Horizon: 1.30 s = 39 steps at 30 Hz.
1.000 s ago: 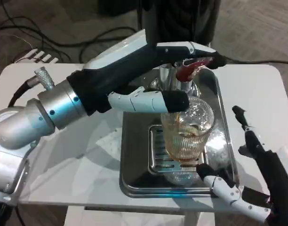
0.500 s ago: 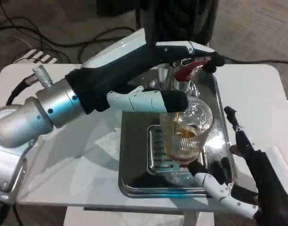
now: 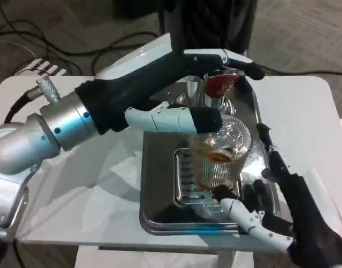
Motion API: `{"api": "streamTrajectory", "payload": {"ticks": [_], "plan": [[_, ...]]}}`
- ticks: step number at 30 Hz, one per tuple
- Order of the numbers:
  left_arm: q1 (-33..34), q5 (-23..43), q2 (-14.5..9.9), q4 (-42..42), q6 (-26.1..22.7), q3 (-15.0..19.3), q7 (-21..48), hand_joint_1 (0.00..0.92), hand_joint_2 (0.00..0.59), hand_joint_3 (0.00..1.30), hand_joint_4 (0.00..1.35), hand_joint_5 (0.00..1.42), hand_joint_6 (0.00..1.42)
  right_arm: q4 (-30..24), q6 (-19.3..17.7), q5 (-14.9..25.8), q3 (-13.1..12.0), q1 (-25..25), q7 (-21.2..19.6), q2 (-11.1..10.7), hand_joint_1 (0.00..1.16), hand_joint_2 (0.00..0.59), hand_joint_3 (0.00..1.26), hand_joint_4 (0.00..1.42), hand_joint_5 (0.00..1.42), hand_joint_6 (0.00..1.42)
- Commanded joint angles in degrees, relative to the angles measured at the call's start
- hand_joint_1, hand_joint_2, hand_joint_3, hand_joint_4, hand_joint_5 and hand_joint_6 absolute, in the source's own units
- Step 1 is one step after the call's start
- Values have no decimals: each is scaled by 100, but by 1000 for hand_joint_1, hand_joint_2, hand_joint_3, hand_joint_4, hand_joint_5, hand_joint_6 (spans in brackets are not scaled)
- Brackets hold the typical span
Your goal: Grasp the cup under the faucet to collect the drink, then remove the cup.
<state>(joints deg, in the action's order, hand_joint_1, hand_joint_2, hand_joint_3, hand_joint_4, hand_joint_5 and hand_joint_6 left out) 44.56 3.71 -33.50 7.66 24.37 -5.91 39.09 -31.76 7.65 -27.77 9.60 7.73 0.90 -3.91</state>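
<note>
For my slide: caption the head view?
Left hand at red faucet lever; right hand nears amber-filled cup.

Ribbed clear glass cup (image 3: 219,162), glossy steel tray (image 3: 160,162), smooth matt white table (image 3: 310,111)

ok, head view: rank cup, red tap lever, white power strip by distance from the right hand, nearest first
From the right hand:
1. cup, just up and left of it, on the metal tray.
2. red tap lever, behind the cup, under the left hand.
3. white power strip, on the floor beyond the table's far left corner.
</note>
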Motion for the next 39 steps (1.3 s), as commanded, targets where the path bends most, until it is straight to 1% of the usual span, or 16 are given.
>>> {"api": "streamTrajectory", "payload": {"ticks": [1,4,6,10,11,17,25,30,39], "plan": [[-253,-186,-198,1,-132,-143,351,0,2,521,413,223,243,132,-13,-27,91,-86,-144,100,601,269,0,0,0,163],[-257,-179,-201,-32,-140,-141,355,0,3,559,452,233,244,202,-6,-34,124,-149,-201,143,597,273,0,0,0,163],[-257,-177,-202,-45,-141,-142,358,0,3,565,456,234,244,244,-5,-38,142,-182,-238,165,584,285,0,0,0,163],[-255,-179,-219,-96,-177,-120,365,0,3,595,486,248,250,367,15,-42,192,-286,-310,239,577,287,0,0,0,163],[-257,-174,-223,-111,-184,-114,370,0,3,598,490,249,252,386,24,-41,203,-307,-319,250,557,290,0,0,0,163],[-264,-161,-252,-193,-229,-103,380,0,5,669,597,287,277,494,60,-28,255,-428,-345,292,516,308,0,0,0,163],[-292,-162,-298,-247,-253,-81,369,0,6,672,596,289,275,555,80,-32,287,-483,-357,316,508,307,0,0,0,171],[-341,-192,-314,-244,-228,-69,340,0,6,650,588,275,266,555,104,-26,290,-479,-360,340,506,308,0,0,0,175],[-366,-210,-293,-194,-173,-35,289,0,8,630,536,262,259,580,118,-27,305,-546,-375,373,504,309,0,0,0,177]]}}
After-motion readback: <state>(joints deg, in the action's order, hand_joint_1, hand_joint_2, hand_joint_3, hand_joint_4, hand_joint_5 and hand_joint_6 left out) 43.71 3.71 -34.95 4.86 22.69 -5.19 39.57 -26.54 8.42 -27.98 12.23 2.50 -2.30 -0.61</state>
